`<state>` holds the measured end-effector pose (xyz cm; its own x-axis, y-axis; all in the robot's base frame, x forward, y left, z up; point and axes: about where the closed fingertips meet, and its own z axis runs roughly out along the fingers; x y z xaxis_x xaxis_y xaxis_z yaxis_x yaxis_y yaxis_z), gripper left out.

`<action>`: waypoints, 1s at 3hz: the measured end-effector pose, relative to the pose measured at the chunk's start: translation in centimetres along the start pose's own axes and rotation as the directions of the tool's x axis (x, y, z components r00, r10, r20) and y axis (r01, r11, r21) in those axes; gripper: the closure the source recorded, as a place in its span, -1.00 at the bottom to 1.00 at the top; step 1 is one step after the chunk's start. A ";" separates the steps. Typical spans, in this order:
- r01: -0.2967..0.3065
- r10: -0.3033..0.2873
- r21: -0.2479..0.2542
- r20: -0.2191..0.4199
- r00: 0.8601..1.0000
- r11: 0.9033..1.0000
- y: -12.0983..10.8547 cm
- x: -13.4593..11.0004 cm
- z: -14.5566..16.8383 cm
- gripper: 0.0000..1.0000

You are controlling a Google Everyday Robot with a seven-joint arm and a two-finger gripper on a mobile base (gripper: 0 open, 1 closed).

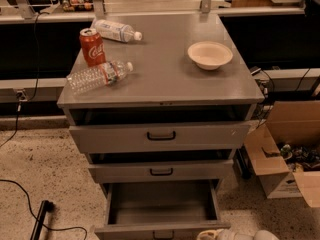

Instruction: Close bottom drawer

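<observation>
The bottom drawer (162, 230) of the grey metal cabinet is pulled far out, and its empty inside (162, 203) shows. Its front runs along the bottom edge of the view, with a small dark handle (163, 235) at centre, partly cut off. My gripper (215, 234) is the pale shape at the bottom edge, in front of the right end of the drawer's front. The middle drawer (161, 171) and the top drawer (160, 135) each stand slightly out.
On the cabinet top (165, 79) are a red soda can (92, 46), two plastic water bottles (100, 75) (117, 31) and a white bowl (210, 55). An open cardboard box (287, 164) sits on the floor at right. A black cable and a dark bar (40, 219) lie at lower left.
</observation>
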<state>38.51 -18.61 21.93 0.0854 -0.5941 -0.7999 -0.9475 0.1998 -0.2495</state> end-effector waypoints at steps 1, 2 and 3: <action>0.012 -0.011 0.017 -0.057 0.998 1.000 0.8 2.4 2.1 1.00; 0.012 -0.011 0.017 -0.057 0.998 1.000 0.9 2.5 2.1 1.00; 0.014 -0.015 -0.018 -0.074 0.997 1.000 1.4 2.8 3.0 1.00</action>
<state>38.38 -17.65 17.77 0.0765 -0.6531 -0.7534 -0.9516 0.1779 -0.2508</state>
